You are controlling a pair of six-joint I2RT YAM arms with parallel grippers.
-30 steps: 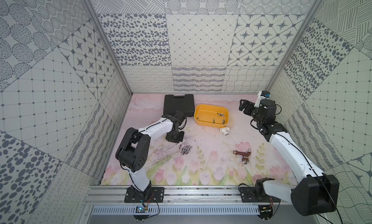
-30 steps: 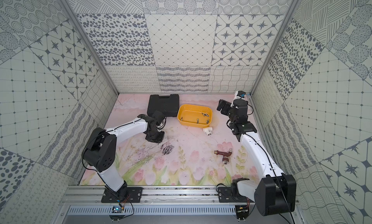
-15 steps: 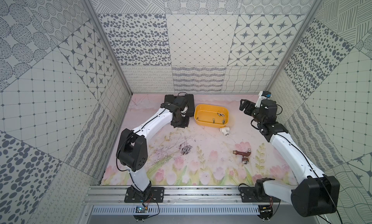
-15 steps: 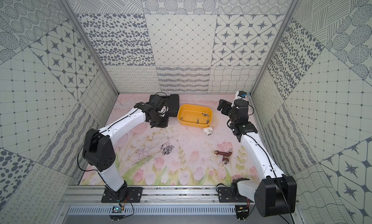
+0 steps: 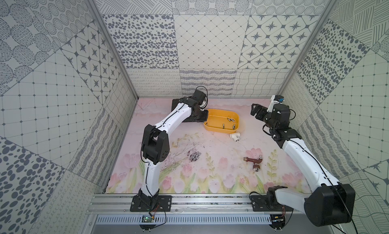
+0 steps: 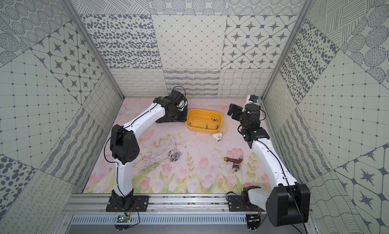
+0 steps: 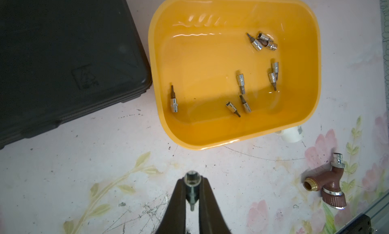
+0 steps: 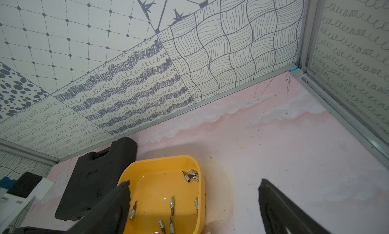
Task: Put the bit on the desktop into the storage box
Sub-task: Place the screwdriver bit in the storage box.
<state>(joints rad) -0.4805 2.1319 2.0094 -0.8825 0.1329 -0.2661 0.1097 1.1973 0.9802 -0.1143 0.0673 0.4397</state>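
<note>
The left fingers pinch a bit between them, above the surface, just short of the yellow box. Other bits lie inside the box, and a loose cluster lies mid-surface. The right fingers are spread wide near the box's opposite end.

- Ahead of the left hand, which pinches a bit, the storage box lies open-topped; wide bare floor shows between its loose bits.
- A black tool case crowds the box's one side, a thin strip of bench between.
- A white pipe fitting sits just beside the box's corner nearer the wide-open right hand.
</note>
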